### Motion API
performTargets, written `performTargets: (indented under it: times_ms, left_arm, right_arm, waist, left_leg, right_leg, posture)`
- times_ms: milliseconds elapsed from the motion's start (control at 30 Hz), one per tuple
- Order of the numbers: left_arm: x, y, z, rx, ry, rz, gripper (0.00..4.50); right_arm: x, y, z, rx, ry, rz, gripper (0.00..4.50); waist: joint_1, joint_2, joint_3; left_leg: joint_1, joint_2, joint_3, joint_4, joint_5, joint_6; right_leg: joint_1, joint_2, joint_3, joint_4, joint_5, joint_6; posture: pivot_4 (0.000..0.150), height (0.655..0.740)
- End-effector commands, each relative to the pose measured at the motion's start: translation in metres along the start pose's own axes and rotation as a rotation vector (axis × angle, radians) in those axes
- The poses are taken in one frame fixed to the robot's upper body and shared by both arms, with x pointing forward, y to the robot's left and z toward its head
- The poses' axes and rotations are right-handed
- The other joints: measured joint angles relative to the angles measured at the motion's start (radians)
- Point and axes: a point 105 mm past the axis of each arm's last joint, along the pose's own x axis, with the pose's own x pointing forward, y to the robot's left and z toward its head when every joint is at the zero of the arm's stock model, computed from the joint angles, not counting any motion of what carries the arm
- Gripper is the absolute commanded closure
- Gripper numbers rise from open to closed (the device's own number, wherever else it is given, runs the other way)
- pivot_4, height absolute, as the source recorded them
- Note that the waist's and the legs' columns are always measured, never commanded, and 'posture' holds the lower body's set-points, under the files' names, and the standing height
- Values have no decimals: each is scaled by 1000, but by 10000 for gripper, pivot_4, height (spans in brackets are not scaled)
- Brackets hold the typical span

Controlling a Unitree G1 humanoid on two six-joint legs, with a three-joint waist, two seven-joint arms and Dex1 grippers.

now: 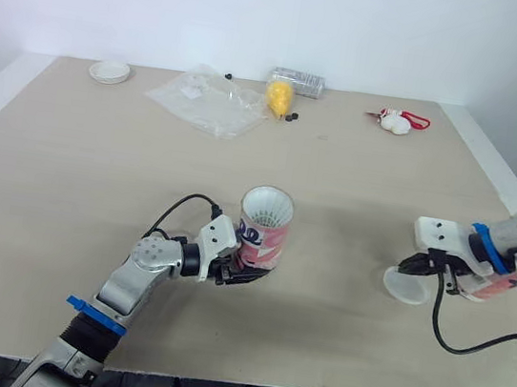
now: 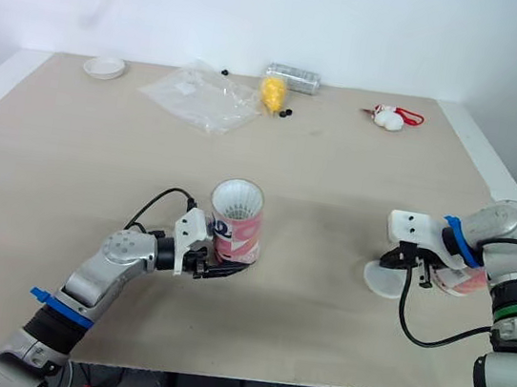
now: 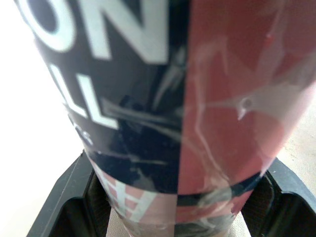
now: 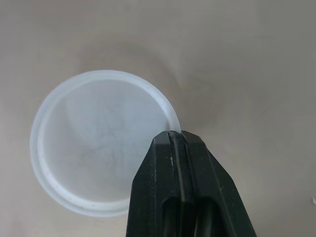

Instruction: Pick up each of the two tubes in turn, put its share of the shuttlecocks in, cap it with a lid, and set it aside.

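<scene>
A red, white and dark blue tube [image 1: 264, 232] stands upright at the table's middle, with white shuttlecock feathers showing in its open top. My left gripper [image 1: 240, 273] is shut on the tube's lower part; a black finger [image 3: 61, 200] sits on each side of it. A translucent white lid [image 1: 406, 284] lies low over the table at the right. My right gripper [image 4: 175, 136] is shut on the lid's rim [image 4: 170, 111]. A second pink tube [image 2: 463, 280] lies partly hidden behind my right wrist.
At the back of the table are a second white lid [image 1: 110, 71], a crumpled clear plastic bag [image 1: 209, 100], a yellow object [image 1: 278, 96], a clear container on its side [image 1: 298, 81] and a red and white item [image 1: 399, 122]. The table's right edge runs close to my right arm.
</scene>
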Motion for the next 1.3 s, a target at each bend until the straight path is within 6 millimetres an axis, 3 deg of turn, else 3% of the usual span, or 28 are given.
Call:
performTargets:
  times_ms: [33, 400, 467, 633, 900, 1133, 1300]
  left_arm:
    - [0, -3, -10, -29, 39, -12, 15131]
    - [3, 2, -17, -62, 61, -11, 15131]
    - [5, 1, -20, -74, 56, -15, 15131]
    - [7, -1, -24, -70, 50, -30, 15131]
    - [6, 1, -31, -38, 80, -33, 15131]
    - [5, 1, -32, -40, 85, -26, 15131]
    - [2, 2, -33, -54, 85, -12, 15131]
  right_arm:
    - [-14, -3, 25, -34, -101, -16, 44671]
    - [-56, -1, 103, -257, -263, -103, 44671]
    - [-72, -6, 136, -331, -329, -130, 44671]
    - [-89, -8, 194, -451, -444, -117, 44671]
    - [-85, -3, 250, -611, -511, -26, 44671]
    - [-70, 6, 275, -721, -543, 45, 44671]
    - [-56, 7, 277, -771, -520, 66, 44671]
  waist:
    - [0, 0, 0]
    - [1, 0, 0]
    - [1, 1, 0]
    - [0, 1, -1]
    - [3, -1, -1]
    - [3, -1, -2]
    - [3, -1, -2]
  left_leg:
    - [0, 0, 0, 0, 0, 0]
    - [0, 0, 2, 0, 0, 0]
    - [0, 0, 2, 1, 0, 0]
    - [2, 0, 4, 1, 0, 0]
    - [-3, -1, 5, 0, 0, 0]
    - [-4, 0, 4, 0, 0, 0]
    - [-4, 0, 3, 0, 0, 0]
  right_leg:
    - [0, 0, 1, 0, 1, 1]
    - [0, 0, 2, 0, -1, -1]
    - [-1, -1, 2, 0, 0, -1]
    - [-1, -1, 2, 0, 1, -1]
    - [-5, -3, 1, -1, 0, -1]
    - [-5, -3, 0, -1, 0, -1]
    - [-5, -3, 0, 0, 0, -1]
  posture:
    - [1500, 7400]
    - [1500, 7400]
    - [1500, 7400]
    - [1500, 7400]
    - [1500, 7400]
    - [1500, 7400]
    - [1500, 7400]
